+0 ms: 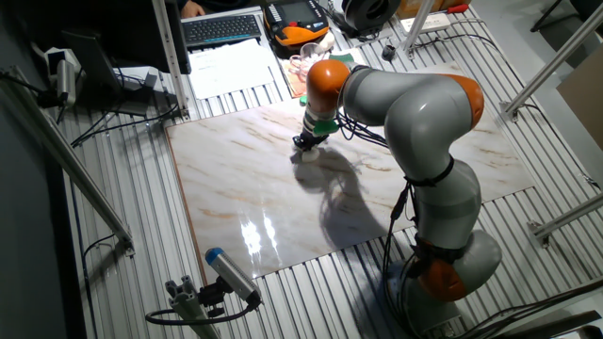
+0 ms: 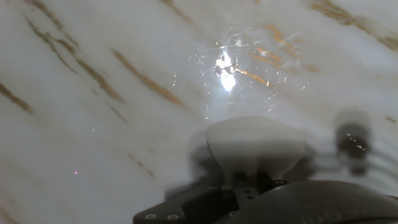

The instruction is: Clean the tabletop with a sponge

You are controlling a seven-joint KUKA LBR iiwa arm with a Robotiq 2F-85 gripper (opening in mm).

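Your gripper is pointing straight down at the far middle of the tabletop, and in the hand view it is clamping the sponge, a pale block that is blurring at the edges and pressing against the glossy marble. In the fixed view the sponge is showing only as a small light patch under the fingers, resting on the slab. A bright lamp reflection is glaring on the marble just beyond the sponge. Outward from the slab, you are seeing ribbed grey metal, a keyboard with white paper sheets near it, and a blue-tipped grey cylinder at the near edge. No writing is readable anywhere.
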